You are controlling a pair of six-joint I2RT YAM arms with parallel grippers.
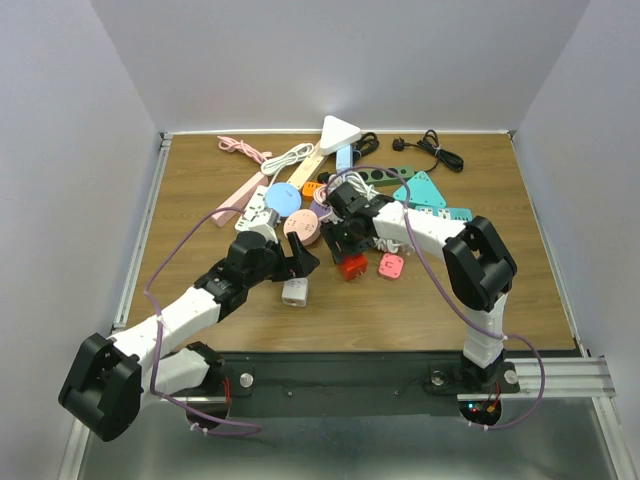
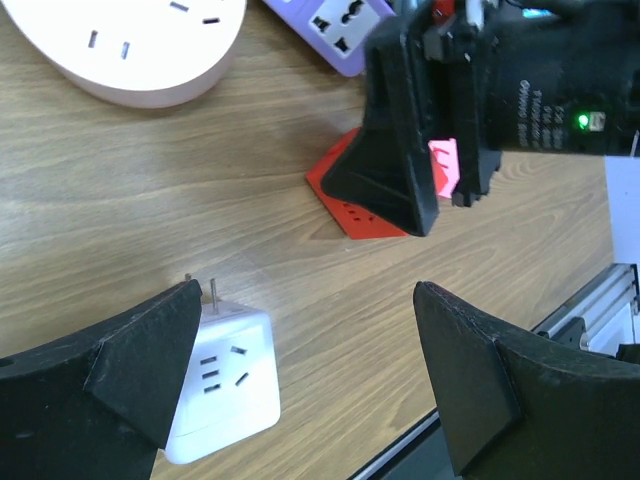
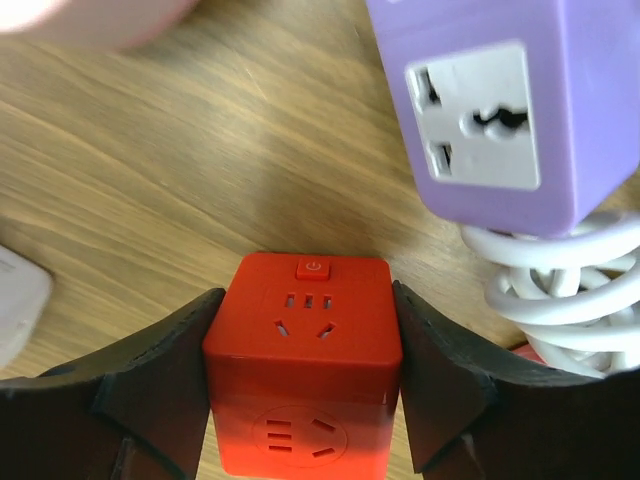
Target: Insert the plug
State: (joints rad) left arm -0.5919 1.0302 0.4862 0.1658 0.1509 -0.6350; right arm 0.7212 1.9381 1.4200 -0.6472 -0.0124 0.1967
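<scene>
A white cube plug adapter with two metal prongs lies on the wooden table, also in the top view as the white cube. My left gripper hovers over it, open, and the cube sits by its left finger rather than between the jaws. A red cube socket with a power button stands on the table, and my right gripper is shut on its two sides. From above, the red cube shows just under the right gripper, to the right of the left gripper.
A purple power strip with a coiled white cable lies beside the red cube. A round pink socket and a small pink cube are close by. Several more strips, plugs and a black cable crowd the far half of the table.
</scene>
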